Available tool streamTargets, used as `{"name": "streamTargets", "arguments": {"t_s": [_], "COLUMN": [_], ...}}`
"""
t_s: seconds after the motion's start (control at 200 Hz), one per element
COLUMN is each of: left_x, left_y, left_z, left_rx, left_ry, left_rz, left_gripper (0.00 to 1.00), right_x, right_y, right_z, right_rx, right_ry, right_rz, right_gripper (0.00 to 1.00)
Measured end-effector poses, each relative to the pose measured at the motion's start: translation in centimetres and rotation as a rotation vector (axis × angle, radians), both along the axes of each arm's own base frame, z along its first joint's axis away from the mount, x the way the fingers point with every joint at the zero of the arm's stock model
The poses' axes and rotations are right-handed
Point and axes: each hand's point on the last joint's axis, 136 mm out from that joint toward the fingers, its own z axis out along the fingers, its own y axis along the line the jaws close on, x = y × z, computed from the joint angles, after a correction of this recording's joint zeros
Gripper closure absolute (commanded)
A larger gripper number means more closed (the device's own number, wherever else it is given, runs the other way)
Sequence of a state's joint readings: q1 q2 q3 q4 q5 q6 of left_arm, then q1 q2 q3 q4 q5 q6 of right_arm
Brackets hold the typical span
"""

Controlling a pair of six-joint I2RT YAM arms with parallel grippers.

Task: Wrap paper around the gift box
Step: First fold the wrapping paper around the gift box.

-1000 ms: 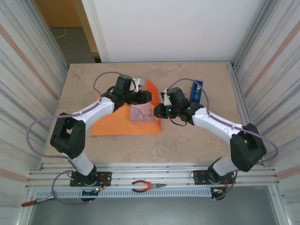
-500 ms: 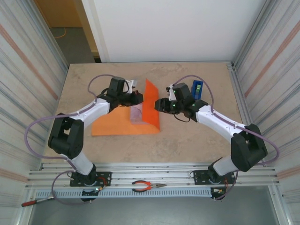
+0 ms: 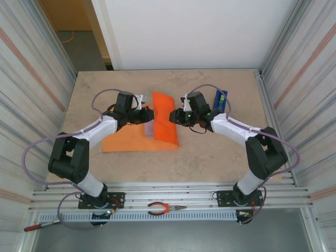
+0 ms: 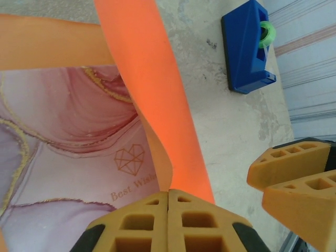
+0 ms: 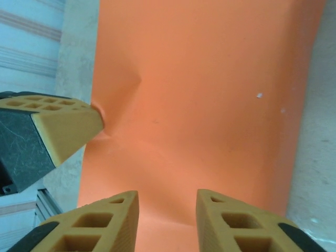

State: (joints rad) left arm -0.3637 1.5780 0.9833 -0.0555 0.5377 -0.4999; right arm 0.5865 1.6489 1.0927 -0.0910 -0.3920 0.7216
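Left wrist view: left gripper (image 4: 168, 192) jaws fully closed, pinching raised edge of paper (image 4: 152, 79); gift box (image 4: 63, 152) under flap, at 9 o'clock; right gripper (image 5: 167, 198) partly parted, empty, over paper. Judgement: sheet light, floppy, crease-prone; box looks stiff; take by free edge, keep taut
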Motion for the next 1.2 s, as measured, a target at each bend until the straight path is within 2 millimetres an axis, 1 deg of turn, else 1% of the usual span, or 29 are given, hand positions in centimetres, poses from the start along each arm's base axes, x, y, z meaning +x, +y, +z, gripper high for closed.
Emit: {"name": "streamTargets", "arguments": {"t_s": [0.125, 0.261, 0.306, 0.346, 0.386, 0.476, 0.571, 0.651, 0.732, 0.757, 0.907, 0.992, 1.198], "left_x": [0.0, -0.1, -0.1, 0.0, 0.1, 0.7, 1.3, 1.8, 1.8, 1.8, 1.6, 1.4, 0.5], "left_y": [0.1, 0.3, 0.4, 0.5, 0.7, 2.0, 3.8, 5.1, 5.5, 5.6, 5.4, 5.0, 3.3], "left_z": [-0.3, -0.7, -0.7, -0.7, -0.7, -1.0, -1.2, -1.5, -1.8, -1.9, -2.1, -2.4, -4.5], "left_rx": [0.008, 0.016, 0.017, 0.017, 0.021, 0.041, 0.069, 0.094, 0.112, 0.116, 0.126, 0.129, 0.160], "left_ry": [0.002, 0.007, 0.009, 0.008, 0.006, 0.013, 0.017, 0.024, 0.029, 0.032, 0.037, 0.041, 0.082], "left_rz": [0.005, 0.010, 0.012, 0.015, 0.021, 0.067, 0.122, 0.167, 0.181, 0.183, 0.181, 0.170, 0.123], "left_gripper": [1.00, 1.00, 0.93, 0.82, 0.74, 0.58, 0.45, 0.37, 0.31, 0.28, 0.23, 0.21, 0.19], "right_x": [0.5, 0.7, 0.7, 0.6, 0.6, 0.4, 0.4, 0.4, 0.5, 0.5, 0.4, 0.4, 0.4], "right_y": [1.7, 2.5, 2.6, 2.6, 2.6, 2.5, 2.5, 2.6, 2.7, 2.7, 2.8, 2.8, 2.9], "right_z": [-0.8, -2.6, -3.3, -3.8, -4.1, -4.6, -4.8, -4.9, -4.9, -4.9, -4.9, -4.9, -4.9], "right_rx": [0.001, -0.007, -0.011, -0.017, -0.019, -0.023, -0.024, -0.022, -0.018, -0.018, -0.017, -0.016, -0.012], "right_ry": [0.010, 0.039, 0.053, 0.064, 0.071, 0.078, 0.080, 0.079, 0.075, 0.075, 0.073, 0.071, 0.065], "right_rz": [0.025, 0.036, 0.038, 0.040, 0.042, 0.042, 0.043, 0.045, 0.045, 0.045, 0.049, 0.050, 0.050], "right_gripper": [0.78, 0.86, 0.87, 0.88, 0.88, 0.89, 0.89, 0.89, 0.89, 0.89, 0.89, 0.89, 0.90]}}
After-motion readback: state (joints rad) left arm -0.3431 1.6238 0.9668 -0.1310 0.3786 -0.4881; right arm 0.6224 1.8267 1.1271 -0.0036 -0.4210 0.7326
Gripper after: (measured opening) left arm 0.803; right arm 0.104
